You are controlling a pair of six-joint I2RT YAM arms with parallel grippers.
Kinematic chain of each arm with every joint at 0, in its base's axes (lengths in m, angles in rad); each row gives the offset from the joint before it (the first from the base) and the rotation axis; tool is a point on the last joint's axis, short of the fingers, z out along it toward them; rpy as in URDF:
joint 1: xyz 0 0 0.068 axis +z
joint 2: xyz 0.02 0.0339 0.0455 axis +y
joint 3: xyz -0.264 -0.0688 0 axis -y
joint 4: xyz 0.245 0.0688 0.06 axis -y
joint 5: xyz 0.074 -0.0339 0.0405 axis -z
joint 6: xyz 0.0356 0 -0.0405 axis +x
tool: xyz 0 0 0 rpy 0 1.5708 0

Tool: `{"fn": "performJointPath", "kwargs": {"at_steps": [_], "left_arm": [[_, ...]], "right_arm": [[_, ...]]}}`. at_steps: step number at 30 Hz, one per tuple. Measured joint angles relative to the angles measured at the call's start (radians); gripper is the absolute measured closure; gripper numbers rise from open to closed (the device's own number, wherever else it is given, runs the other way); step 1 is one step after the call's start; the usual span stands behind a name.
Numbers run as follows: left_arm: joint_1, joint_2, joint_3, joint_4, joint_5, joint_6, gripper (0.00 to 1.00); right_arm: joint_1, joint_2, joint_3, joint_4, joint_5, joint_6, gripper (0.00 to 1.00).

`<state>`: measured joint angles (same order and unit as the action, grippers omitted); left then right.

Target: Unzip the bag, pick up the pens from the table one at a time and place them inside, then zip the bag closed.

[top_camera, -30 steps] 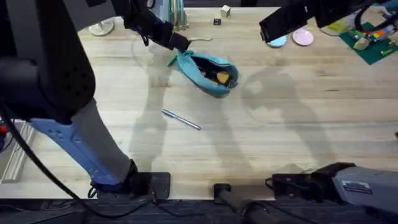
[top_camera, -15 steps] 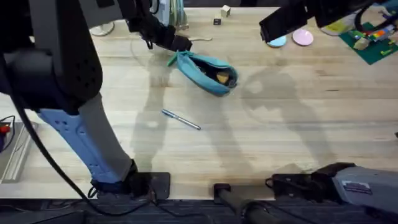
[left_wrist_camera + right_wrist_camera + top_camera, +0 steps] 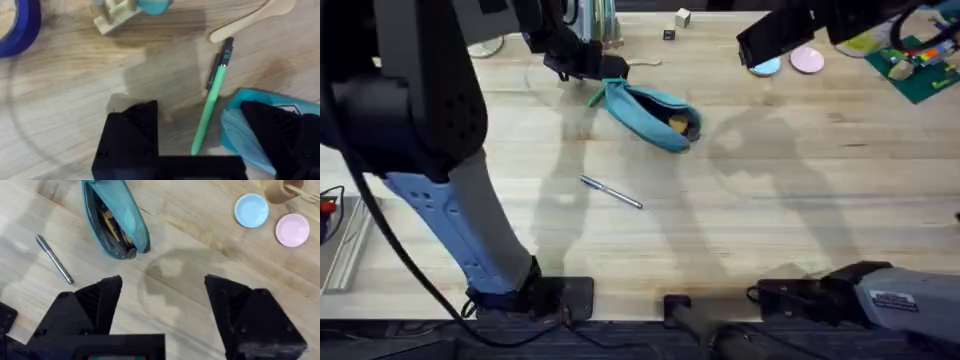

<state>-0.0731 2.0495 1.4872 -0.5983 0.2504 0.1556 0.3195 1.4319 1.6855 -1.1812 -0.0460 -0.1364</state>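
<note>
Bag point(image 3: 648, 108) gapes open, yellowish items inside.

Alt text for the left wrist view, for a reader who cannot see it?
A bright green pen lies on the wooden table between the open left gripper fingers, beside the teal bag. A blue tape roll sits at the edge.

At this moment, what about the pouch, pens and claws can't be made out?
- Green pen: its upper end is hidden behind the left claw in the overhead view.
- Pouch contents: yellowish items inside, too small to identify overhead; shadowed in the right wrist view.
- Pouch end: covered by the left claw's finger.
</note>
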Motion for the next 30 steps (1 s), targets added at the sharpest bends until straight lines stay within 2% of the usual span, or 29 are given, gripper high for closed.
{"fn": "performJointPath", "kwargs": {"at_steps": [7, 8, 14, 22, 30], "left_arm": [[-0.014, 0.000, 0.000, -0.007, -0.033, -0.113, 0.008], [-0.043, 0.002, 0.000, 0.006, -0.089, -0.189, 0.007], [-0.083, 0.027, 0.035, 0.001, -0.151, -0.251, 0.008], [-0.100, 0.039, 0.062, -0.030, -0.160, -0.291, 0.007], [-0.114, 0.039, 0.068, -0.067, -0.220, -0.310, 0.007]], "right_arm": [[0.000, 0.000, 0.000, 0.003, 0.000, 0.000, 0.004], [0.000, 0.000, 0.000, 0.012, 0.000, 0.000, 0.003], [0.000, 0.000, 0.000, 0.016, 0.000, 0.000, 0.004], [0.000, 0.000, 0.000, 0.017, 0.000, -0.002, 0.004], [0.000, 0.000, 0.000, 0.018, 0.000, -0.002, 0.003]]}}
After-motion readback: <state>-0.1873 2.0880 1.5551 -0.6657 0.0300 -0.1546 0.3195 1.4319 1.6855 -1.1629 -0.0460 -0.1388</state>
